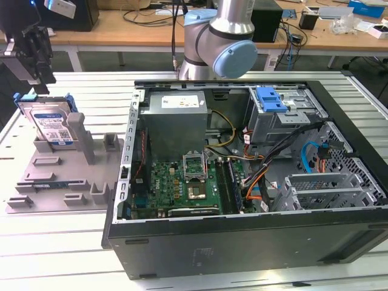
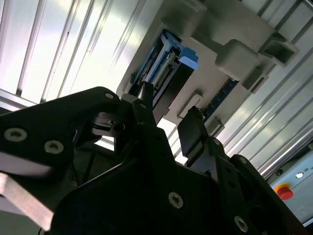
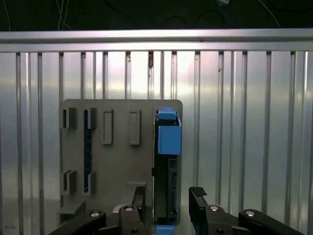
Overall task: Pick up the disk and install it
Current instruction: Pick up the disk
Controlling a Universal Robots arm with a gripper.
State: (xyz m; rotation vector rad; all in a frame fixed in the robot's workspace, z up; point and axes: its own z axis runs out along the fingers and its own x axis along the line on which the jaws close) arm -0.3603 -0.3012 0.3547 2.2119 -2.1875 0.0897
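The disk [image 1: 53,124] stands on edge in a slot of the grey holder [image 1: 79,176], directly below the gripper [image 1: 33,70]. In the first wrist view its narrow edge and blue rail [image 3: 169,139] line up with the gap between the two fingers [image 3: 198,200]. The gripper is spread wide and grasps nothing, hovering just above the disk without touching it. The open computer case [image 1: 242,242] sits beside the holder, well away from the gripper, on the slatted metal table [image 1: 48,242].

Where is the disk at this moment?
At the exterior view's left, the disk stands on edge in the gray fixture tray, beside the open computer case, below the gripper.
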